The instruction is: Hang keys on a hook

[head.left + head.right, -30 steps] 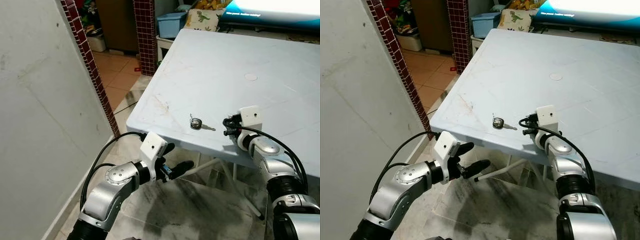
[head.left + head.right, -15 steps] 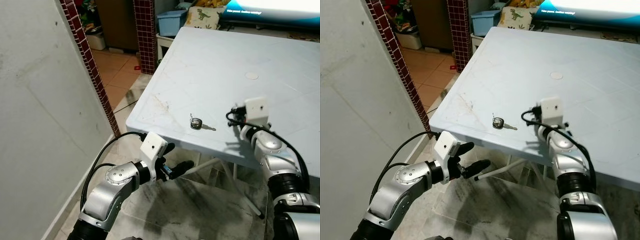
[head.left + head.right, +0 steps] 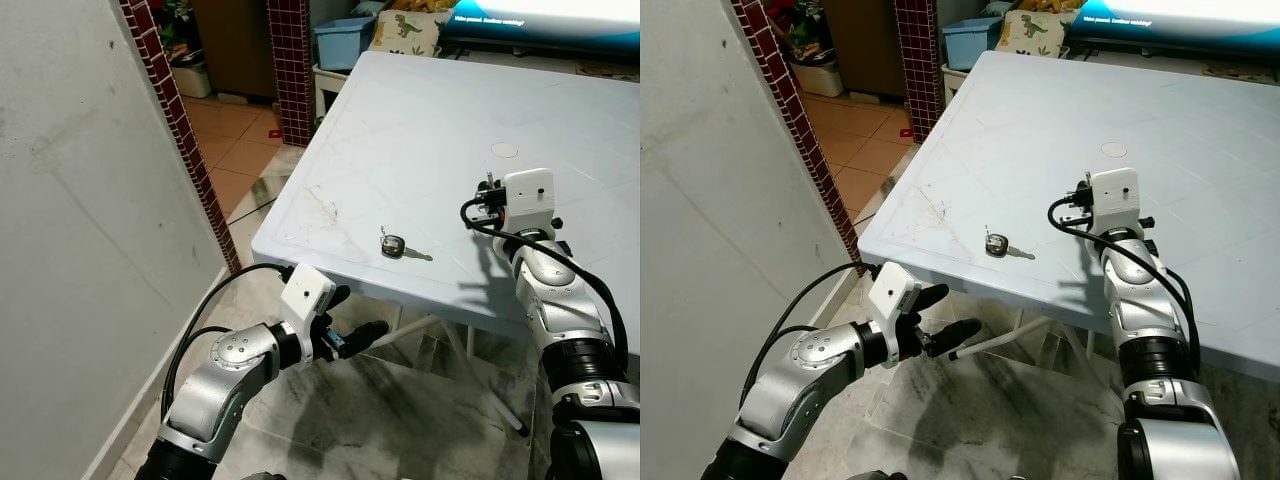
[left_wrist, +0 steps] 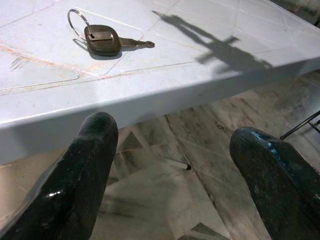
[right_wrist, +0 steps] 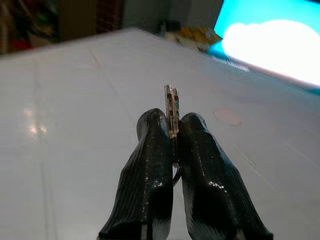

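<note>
Left eye view: one dark-headed key on a ring lies flat on the pale blue plastic table, near the table's front edge, well apart from both grippers. A second key sits in the right gripper, whose two black fingers are pressed together on it, so that a thin metal blade stands up between the tips and a bit of ring shows below (two keys in all, counted across the views). The right arm reaches up over the table surface, right of the lying key. The left gripper hangs just off the table's front edge, above the marbled floor, its fingers spread wide and holding nothing; its wrist view looks past the edge at the ringed key. Behind the table stands one blue plastic bin; its contents cannot be made out. One red-tiled pillar stands beside it.
</note>
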You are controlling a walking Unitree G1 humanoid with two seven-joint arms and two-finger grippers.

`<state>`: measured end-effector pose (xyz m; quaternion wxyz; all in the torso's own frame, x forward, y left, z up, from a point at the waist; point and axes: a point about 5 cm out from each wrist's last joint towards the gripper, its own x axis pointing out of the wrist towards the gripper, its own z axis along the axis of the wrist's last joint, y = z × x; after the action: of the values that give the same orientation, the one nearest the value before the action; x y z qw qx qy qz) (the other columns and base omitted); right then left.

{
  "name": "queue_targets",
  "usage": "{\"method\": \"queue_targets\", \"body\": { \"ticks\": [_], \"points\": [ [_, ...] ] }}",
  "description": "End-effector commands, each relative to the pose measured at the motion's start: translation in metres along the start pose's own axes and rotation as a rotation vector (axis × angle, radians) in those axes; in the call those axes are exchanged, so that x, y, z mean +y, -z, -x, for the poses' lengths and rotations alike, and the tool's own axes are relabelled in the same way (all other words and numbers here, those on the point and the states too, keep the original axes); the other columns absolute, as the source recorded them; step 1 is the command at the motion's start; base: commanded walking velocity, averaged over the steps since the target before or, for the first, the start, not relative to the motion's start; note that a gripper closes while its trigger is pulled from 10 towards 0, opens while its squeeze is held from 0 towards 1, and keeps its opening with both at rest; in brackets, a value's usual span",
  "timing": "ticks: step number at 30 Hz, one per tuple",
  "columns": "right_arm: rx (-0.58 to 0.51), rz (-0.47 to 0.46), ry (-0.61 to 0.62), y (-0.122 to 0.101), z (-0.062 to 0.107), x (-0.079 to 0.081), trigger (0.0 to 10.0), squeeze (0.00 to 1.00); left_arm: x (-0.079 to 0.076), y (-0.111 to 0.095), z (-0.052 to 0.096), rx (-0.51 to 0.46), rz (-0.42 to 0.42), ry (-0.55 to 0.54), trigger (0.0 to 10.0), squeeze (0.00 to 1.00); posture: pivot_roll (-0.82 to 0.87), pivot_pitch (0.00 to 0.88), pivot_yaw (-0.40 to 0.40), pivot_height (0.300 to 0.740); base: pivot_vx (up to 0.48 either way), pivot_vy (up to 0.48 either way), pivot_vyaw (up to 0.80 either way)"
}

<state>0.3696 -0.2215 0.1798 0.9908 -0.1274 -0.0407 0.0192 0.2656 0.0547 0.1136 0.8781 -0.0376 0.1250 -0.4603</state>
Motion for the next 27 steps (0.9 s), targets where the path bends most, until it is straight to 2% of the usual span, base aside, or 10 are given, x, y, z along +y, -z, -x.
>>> {"method": "queue_targets", "body": {
  "ticks": [1,9,15,16,17,21,27],
  "points": [
    [-0.067,-0.029,-0.040,-0.010,0.001,0.008,0.0,0.00,0.001,0.000,0.001,0.001,-0.016,-0.017,10.0,0.00,-0.04,0.077,0.055,0.740,0.000,0.000,0.00],
    [-0.121,-0.051,-0.052,-0.021,0.003,0.015,0.0,0.00,0.016,-0.015,0.002,-0.091,-0.017,-0.134,10.0,0.00,-0.06,0.059,0.066,0.740,0.000,0.000,0.00],
    [-0.141,-0.057,-0.060,-0.028,0.006,0.016,0.0,0.00,0.024,-0.027,0.002,-0.127,-0.026,-0.170,10.0,0.00,-0.07,0.048,0.069,0.740,0.000,0.000,0.00],
    [-0.142,-0.056,-0.064,-0.028,0.006,0.017,2.7,0.00,0.026,-0.028,0.002,-0.131,-0.025,-0.175,10.0,0.00,-0.07,0.047,0.071,0.740,0.000,0.000,0.00],
    [-0.138,-0.050,-0.065,-0.028,0.006,0.017,9.8,0.00,0.027,-0.028,0.002,-0.131,-0.026,-0.178,10.0,0.00,-0.07,0.047,0.071,0.740,0.000,0.000,0.00],
    [-0.127,-0.027,-0.067,-0.026,0.007,0.018,10.0,0.00,0.027,-0.028,0.001,-0.134,-0.032,-0.180,10.0,0.00,-0.07,0.042,0.077,0.740,0.000,0.000,0.00],
    [-0.114,-0.019,-0.066,-0.022,0.012,0.017,10.0,0.00,0.026,-0.027,0.002,-0.124,-0.036,-0.160,10.0,0.00,-0.09,0.044,0.093,0.740,0.000,0.000,0.80]
  ]
}}
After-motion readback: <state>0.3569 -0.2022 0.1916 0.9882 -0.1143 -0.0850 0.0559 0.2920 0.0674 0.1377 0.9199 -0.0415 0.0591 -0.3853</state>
